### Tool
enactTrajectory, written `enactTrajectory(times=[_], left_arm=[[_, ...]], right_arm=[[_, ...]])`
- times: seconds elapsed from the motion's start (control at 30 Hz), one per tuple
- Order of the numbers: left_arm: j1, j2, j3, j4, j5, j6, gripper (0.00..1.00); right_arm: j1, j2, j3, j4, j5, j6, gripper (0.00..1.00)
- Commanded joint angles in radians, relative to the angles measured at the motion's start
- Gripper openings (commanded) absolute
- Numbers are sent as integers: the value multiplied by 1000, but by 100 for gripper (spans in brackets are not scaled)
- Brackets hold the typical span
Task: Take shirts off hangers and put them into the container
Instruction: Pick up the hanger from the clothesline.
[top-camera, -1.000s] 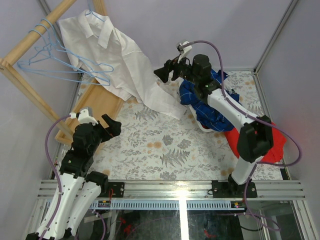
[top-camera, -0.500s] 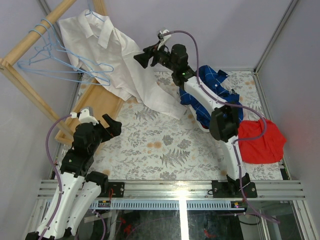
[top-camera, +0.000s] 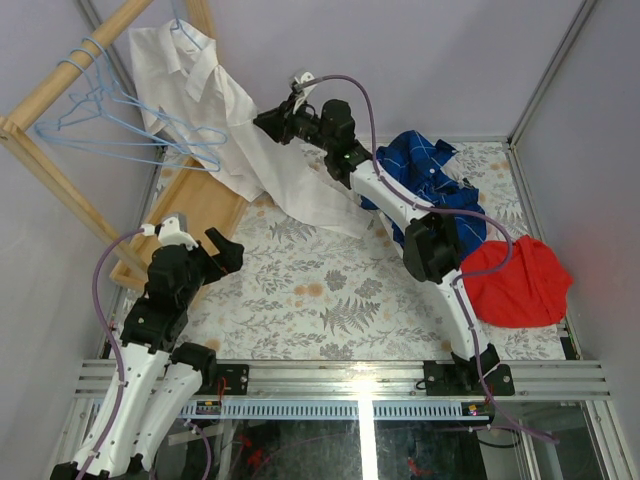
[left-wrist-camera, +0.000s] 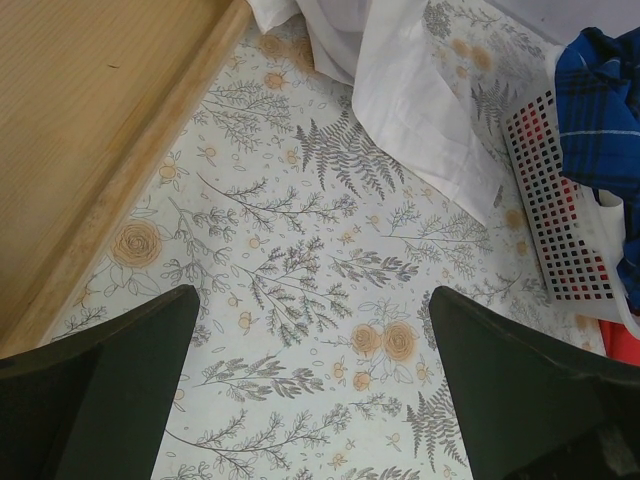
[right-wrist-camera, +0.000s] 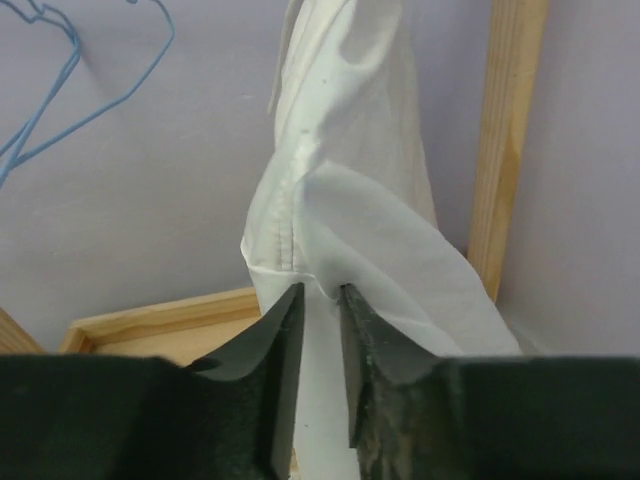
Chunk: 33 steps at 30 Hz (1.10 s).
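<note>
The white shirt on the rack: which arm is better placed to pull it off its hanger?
Right. The right gripper pinches the white shirt; the left gripper is open, well above the table, away from it.

Left arm (top-camera: 150, 320): folded low in the lower left of the top view, base at the bottom edge, elbow bent, forearm angled up toward the right.
Left gripper (top-camera: 208, 250): jaws spread wide with nothing between them. In its wrist view the two dark fingers (left-wrist-camera: 100, 385) fill the bottom corners, pointing more level than down.
Right arm (top-camera: 432, 250): base at the bottom, right of centre. It is stretched long on a diagonal up and to the left, with a dark joint near mid-frame.
Right gripper (top-camera: 268, 122): at the upper middle of the top view, pointing left. In its wrist view the jaws stand nearly together, pinching a fold of the white shirt (right-wrist-camera: 340, 200).
</note>
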Motion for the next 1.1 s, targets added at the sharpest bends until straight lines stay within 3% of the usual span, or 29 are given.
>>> enactTrajectory(times=[0.0, 0.2, 0.3, 0.43, 0.53, 0.6, 0.67, 0.8, 0.9, 1.0, 1.07], left_arm=[[6, 8, -6, 24, 17, 13, 100], [6, 14, -6, 24, 16, 13, 100], [6, 16, -5, 22, 16, 13, 100], [5, 16, -6, 22, 13, 11, 100], [6, 19, -5, 21, 13, 11, 100], [5, 21, -4, 21, 15, 11, 100], [6, 21, -4, 22, 14, 11, 100], [6, 17, -5, 20, 13, 11, 100], [6, 11, -4, 20, 7, 11, 100], [6, 6, -5, 20, 7, 11, 100], [6, 5, -4, 21, 6, 11, 100]], right_arm=[[64, -97, -61, 87, 10, -56, 21], [126, -206, -155, -10, 65, -179, 0], [200, -294, -267, -83, 222, -468, 0], [212, -380, -440, 58, 362, -435, 0], [212, -385, -426, 29, 436, -436, 21], [212, -382, -403, 6, 417, -432, 47], [212, -373, -379, -10, 403, -432, 58], [212, -322, -264, -106, 384, -456, 71], [212, -263, -153, -179, 423, -520, 73], [210, -292, -216, -50, 479, -511, 76], [199, -277, -225, -4, 439, -506, 81]])
